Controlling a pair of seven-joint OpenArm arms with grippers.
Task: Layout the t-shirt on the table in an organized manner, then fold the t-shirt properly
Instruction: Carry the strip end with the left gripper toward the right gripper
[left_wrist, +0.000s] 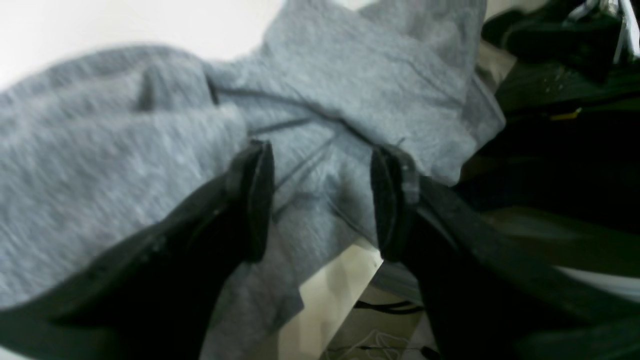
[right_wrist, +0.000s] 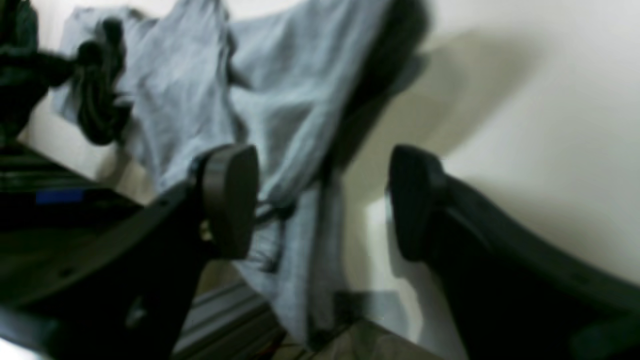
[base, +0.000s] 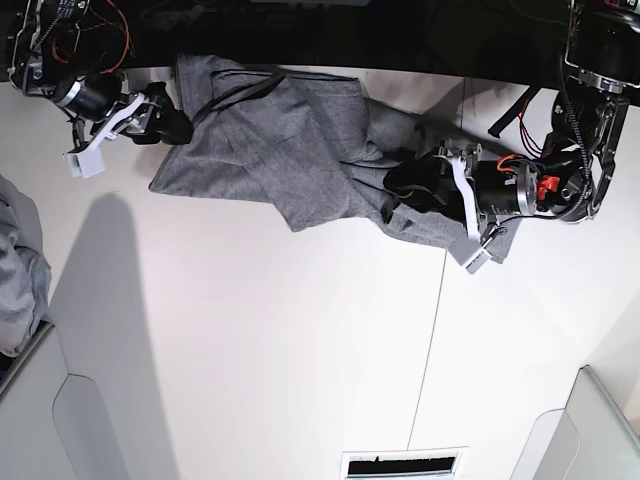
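I have both pincers released, left pincer (left_wrist: 322, 200) and right pincer (right_wrist: 322, 200) straddling opposite ends of the crumpled t-shirt (base: 290, 150) at the tabletop's (base: 250, 350) far edge, ready to spread it.

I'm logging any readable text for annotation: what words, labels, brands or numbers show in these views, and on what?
None can be read.
t-shirt: plain grey cloth, no print; no neck label shows.
left gripper and right gripper: black fingers, unmarked.
table: bare white; the vent-like slot at its near edge has marks too small to read.
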